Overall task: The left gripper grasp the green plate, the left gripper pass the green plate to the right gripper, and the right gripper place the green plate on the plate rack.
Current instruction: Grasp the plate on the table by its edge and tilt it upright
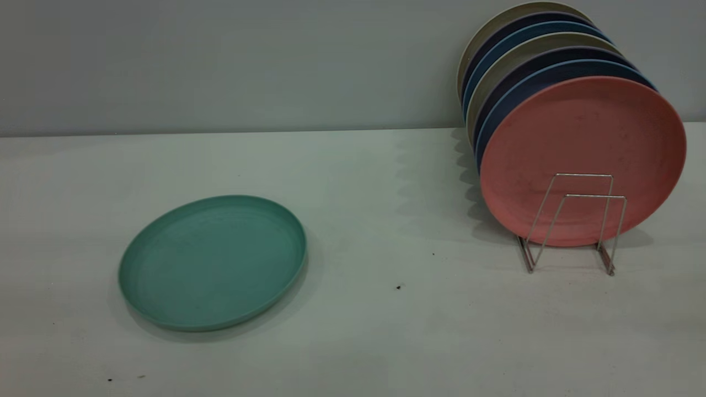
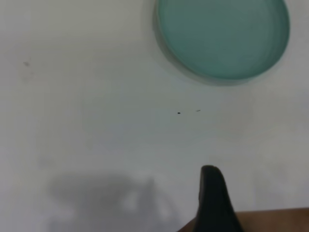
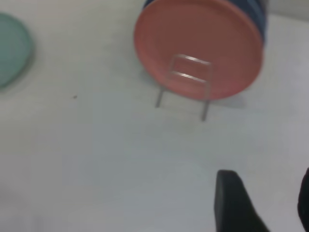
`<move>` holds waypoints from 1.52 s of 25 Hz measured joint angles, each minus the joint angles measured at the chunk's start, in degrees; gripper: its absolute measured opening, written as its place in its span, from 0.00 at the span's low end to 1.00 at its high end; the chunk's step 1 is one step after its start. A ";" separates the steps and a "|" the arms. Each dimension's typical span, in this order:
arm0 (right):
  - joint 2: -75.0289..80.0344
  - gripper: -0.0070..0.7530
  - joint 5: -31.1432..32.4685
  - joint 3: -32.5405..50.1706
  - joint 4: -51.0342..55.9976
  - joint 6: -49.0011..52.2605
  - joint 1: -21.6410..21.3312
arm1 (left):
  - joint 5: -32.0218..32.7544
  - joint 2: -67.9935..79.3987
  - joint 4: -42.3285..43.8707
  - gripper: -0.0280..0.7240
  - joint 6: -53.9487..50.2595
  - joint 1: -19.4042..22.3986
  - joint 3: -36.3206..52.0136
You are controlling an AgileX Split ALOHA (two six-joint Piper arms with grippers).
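Observation:
The green plate (image 1: 212, 262) lies flat on the white table at the left, and also shows in the left wrist view (image 2: 224, 34) and at the edge of the right wrist view (image 3: 9, 48). The plate rack (image 1: 584, 175) stands at the right, its two front wire loops empty; it also shows in the right wrist view (image 3: 189, 75). Neither gripper shows in the exterior view. My left gripper (image 2: 258, 193) hovers well short of the green plate, with one black finger (image 2: 212, 198) showing alone. My right gripper (image 3: 268, 193) is open and empty, some way from the rack.
A salmon-pink plate (image 1: 579, 143) stands upright at the front of the rack, with several blue, dark and beige plates (image 1: 529, 66) stacked behind it. A grey wall runs along the table's far edge. A brown strip (image 2: 275, 220) shows beside the left finger.

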 joint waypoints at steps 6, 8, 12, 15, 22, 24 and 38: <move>13.71 0.47 -5.66 0.00 5.71 -6.60 0.00 | -15.44 22.39 -5.21 0.71 0.26 0.00 -0.22; 16.39 0.47 -6.14 0.00 6.83 -8.16 0.00 | -19.76 29.02 -7.18 0.71 1.29 0.00 -0.59; 18.20 0.47 -6.55 0.00 8.01 -9.33 0.00 | -23.56 41.87 -12.82 0.71 6.79 0.00 -4.70; 18.20 0.47 -6.68 0.00 8.22 -9.35 0.00 | -24.45 49.76 -19.35 0.71 13.85 0.00 -8.96; 18.27 0.47 -6.72 0.00 8.36 -9.48 0.00 | -23.55 64.15 -35.51 0.71 29.16 3.92 -15.76; 18.27 0.47 -6.72 0.00 8.44 -9.48 0.00 | -23.55 67.23 -40.49 0.71 33.59 6.28 -16.41; 18.31 0.47 -6.81 0.00 8.78 -9.53 0.00 | -22.69 81.01 -84.39 0.71 72.89 9.15 -16.85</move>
